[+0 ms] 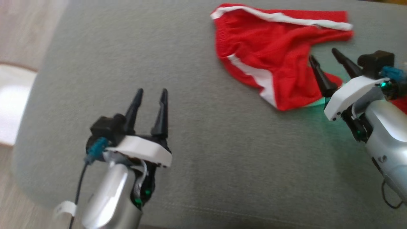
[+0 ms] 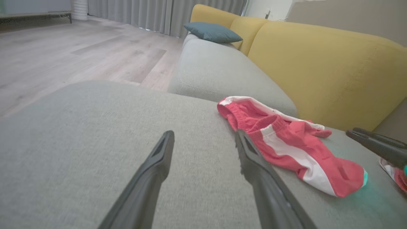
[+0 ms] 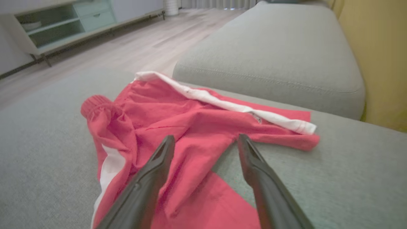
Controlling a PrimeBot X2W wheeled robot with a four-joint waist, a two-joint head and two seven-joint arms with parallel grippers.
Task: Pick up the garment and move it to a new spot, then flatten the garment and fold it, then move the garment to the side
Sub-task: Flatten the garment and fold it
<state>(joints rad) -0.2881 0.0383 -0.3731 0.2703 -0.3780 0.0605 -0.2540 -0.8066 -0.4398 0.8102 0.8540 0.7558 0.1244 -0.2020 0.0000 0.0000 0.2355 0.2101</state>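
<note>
The garment point(image 1: 270, 54) is a pair of red shorts with white side stripes, lying crumpled on the grey sofa seat point(image 1: 197, 143) at the upper right of the head view. My right gripper point(image 1: 322, 57) hovers open at the shorts' right edge, nothing between its fingers. From the right wrist, the shorts point(image 3: 190, 127) spread just beyond that gripper point(image 3: 205, 141), one finger over the red cloth. Well to the left of the garment, my left gripper point(image 1: 151, 92) stands open over bare cushion. The left wrist view shows the shorts point(image 2: 286, 143) to the right of its gripper point(image 2: 205, 135).
A yellow sofa backrest point(image 2: 324, 63) rises behind the seat, with a blue cushion point(image 2: 213, 31) farther along. A second grey seat cushion point(image 3: 270, 54) adjoins beyond the shorts. Wooden floor point(image 2: 63, 51) and a low cabinet point(image 3: 63, 28) lie past the seat's edge.
</note>
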